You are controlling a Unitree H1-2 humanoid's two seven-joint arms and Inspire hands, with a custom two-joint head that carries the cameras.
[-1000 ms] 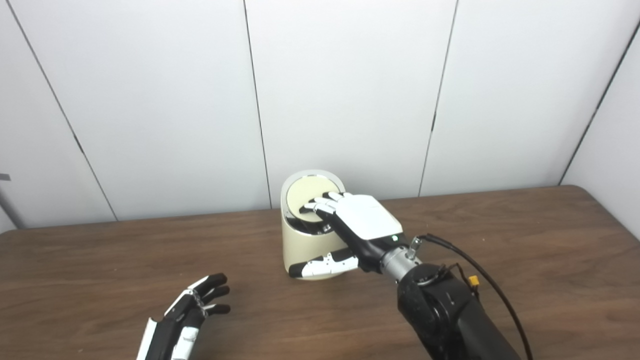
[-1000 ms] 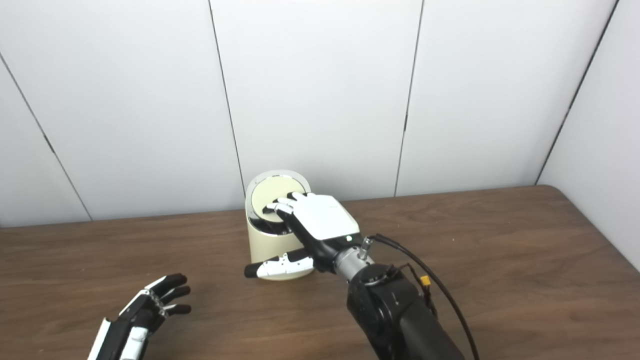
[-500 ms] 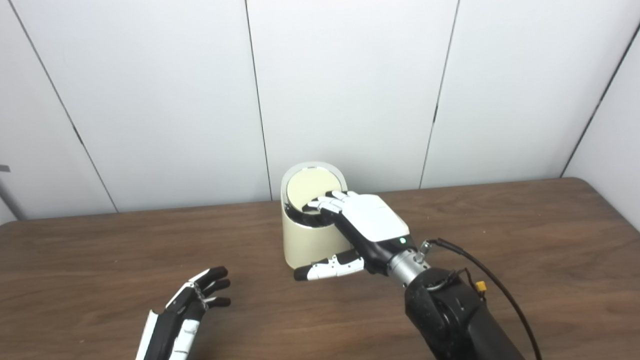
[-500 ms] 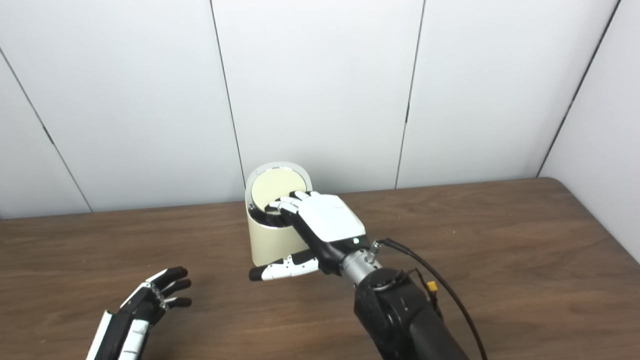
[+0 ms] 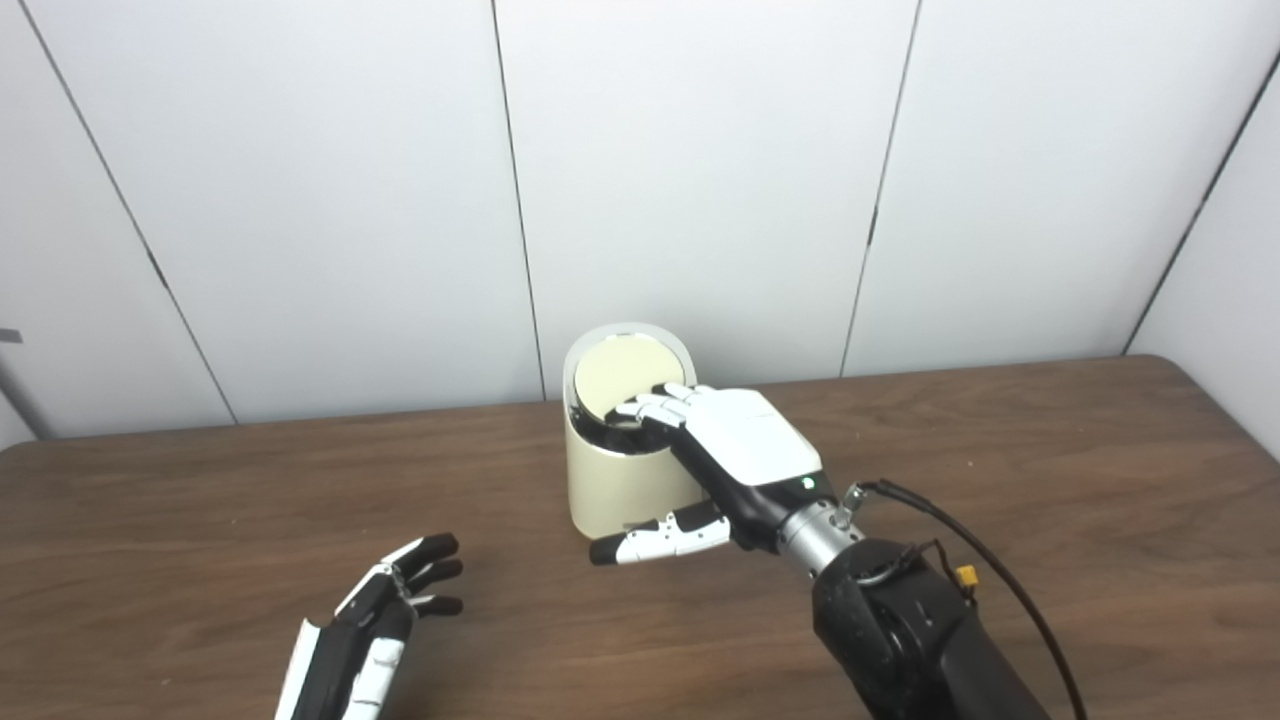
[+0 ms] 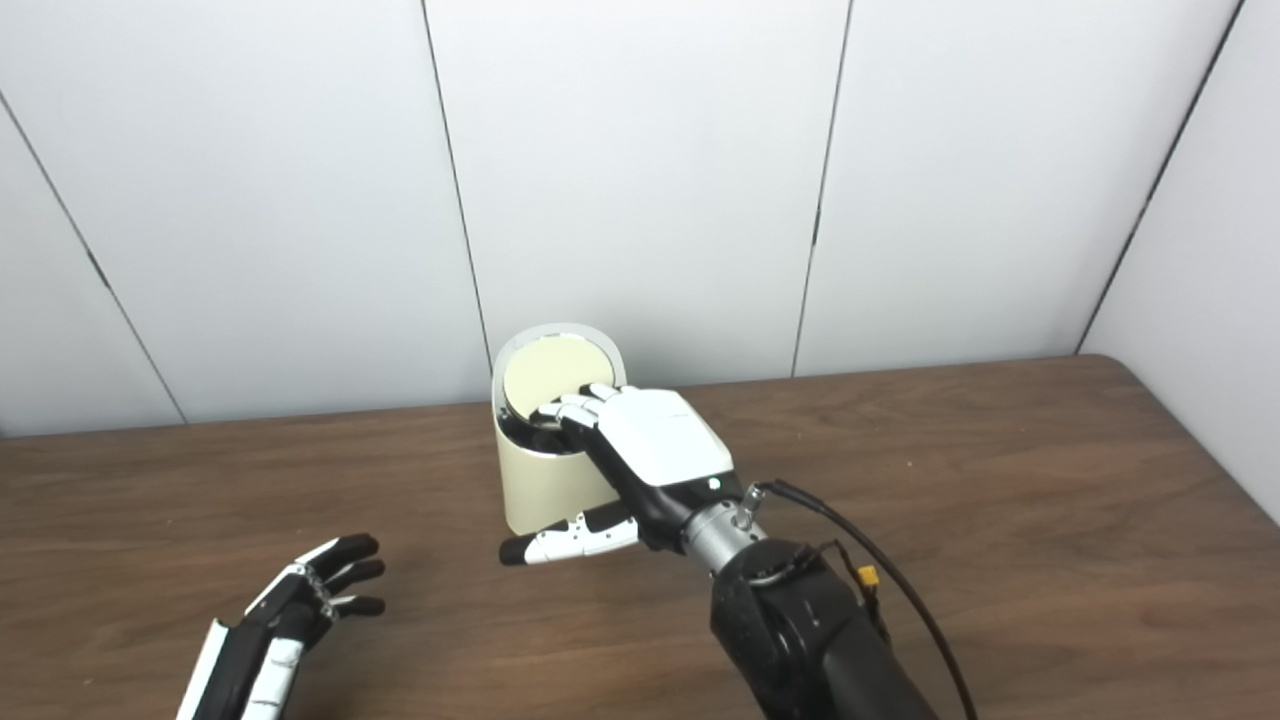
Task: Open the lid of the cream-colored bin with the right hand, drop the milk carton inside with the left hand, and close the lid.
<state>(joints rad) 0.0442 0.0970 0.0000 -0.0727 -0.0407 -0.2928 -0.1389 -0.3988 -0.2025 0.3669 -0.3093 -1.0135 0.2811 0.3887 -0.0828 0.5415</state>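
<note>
From the left eye view, the cream-colored bin (image 5: 620, 470) stands on the brown table (image 5: 1050, 480), close to the white wall (image 5: 700, 170). Its round lid (image 5: 622, 372) is tipped up at the back, so a dark gap shows at the front of the rim. The right hand (image 5: 735, 450) lies over the top of the bin with its fingers (image 5: 650, 408) stretched out onto the lid's front edge, and its thumb (image 5: 660, 535) sticks out low in front of the bin; it grips nothing. From the right eye view, the left hand (image 6: 290, 615) rests low near the bottom left, well apart from the bin, with its fingers spread and nothing in it. A black cable (image 6: 880, 590) loops off the right arm. No milk carton shows in either view.
</note>
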